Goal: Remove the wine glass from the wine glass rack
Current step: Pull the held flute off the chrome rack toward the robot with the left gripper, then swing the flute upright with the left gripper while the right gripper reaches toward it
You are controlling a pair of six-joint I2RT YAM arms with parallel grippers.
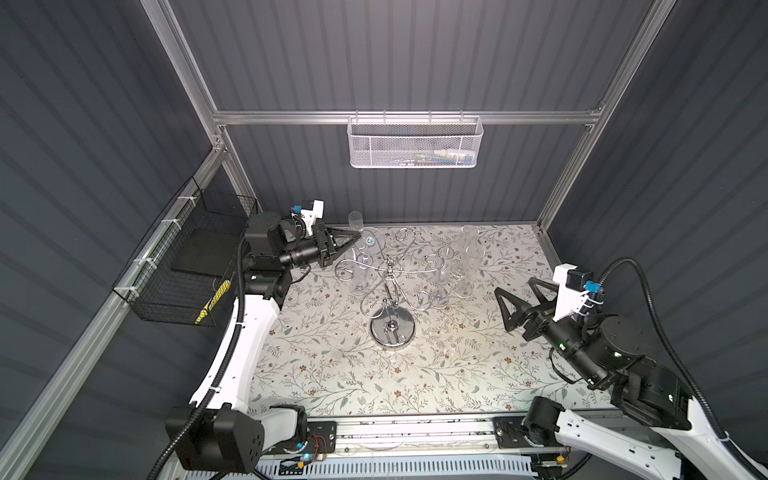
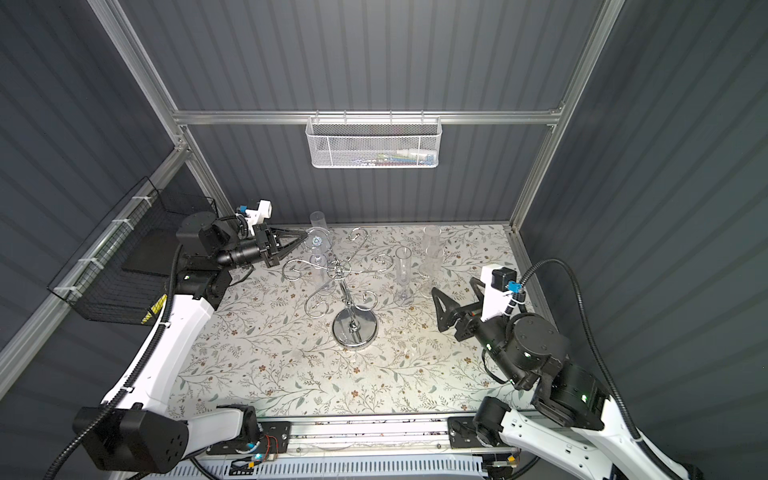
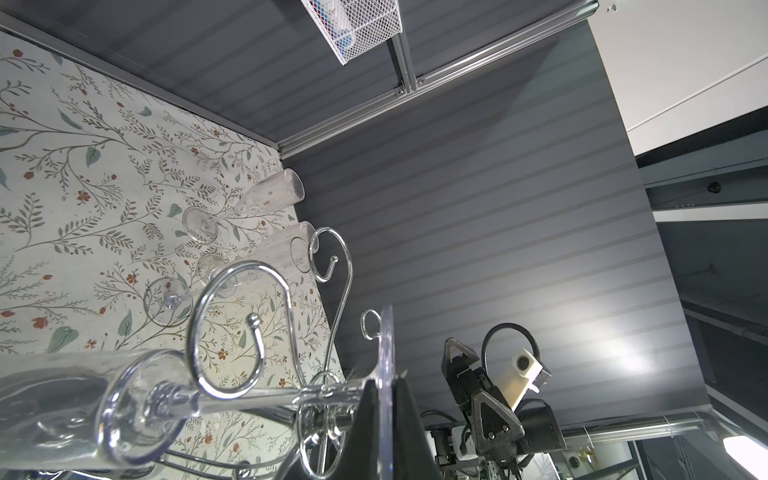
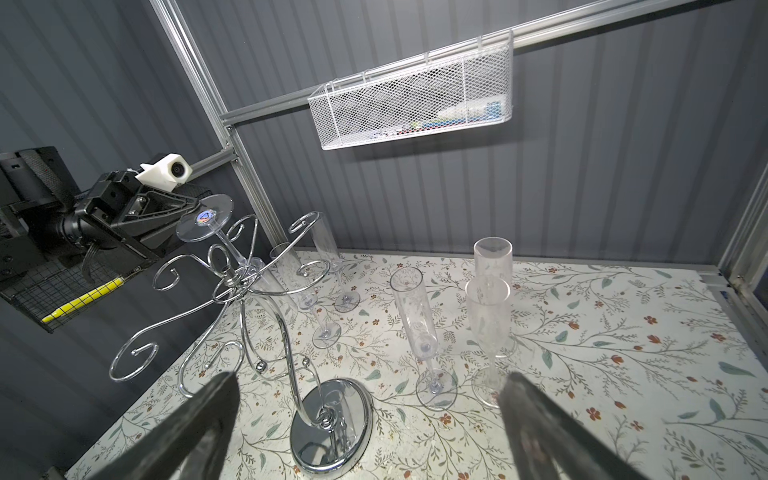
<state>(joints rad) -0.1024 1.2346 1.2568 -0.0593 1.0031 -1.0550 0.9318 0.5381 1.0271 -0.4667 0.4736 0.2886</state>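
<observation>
Nearest the lens in both top views is the left arm (image 1: 220,440), which reaches to the far left of the surface (image 1: 415,374). There the left gripper (image 1: 356,236) has its jaws pinched narrow on the rim of the round foot of the wine glass (image 4: 203,218). The glass is upside down and tilted, its foot raised above the curled hooks. Its stem slants down among the arms of the wine glass rack (image 1: 390,328). To do this step well, I judge, the grip on that thin, slippery disc should be firm while the stem is drawn slowly sideways through the hook's open mouth, since the light rack could tip or drag along. The bowl must clear the neighbouring arms before any lift. Right of the rack stand three flutes (image 4: 409,316), apart from it. Further right the right gripper (image 1: 516,293) hovers with jaws wide and empty, well placed to steady the base. Hard to make out are whether the stem lies inside a hook's curl and how many clear flutes stand behind the rack. The left fingertips are in sight in the left wrist view.
</observation>
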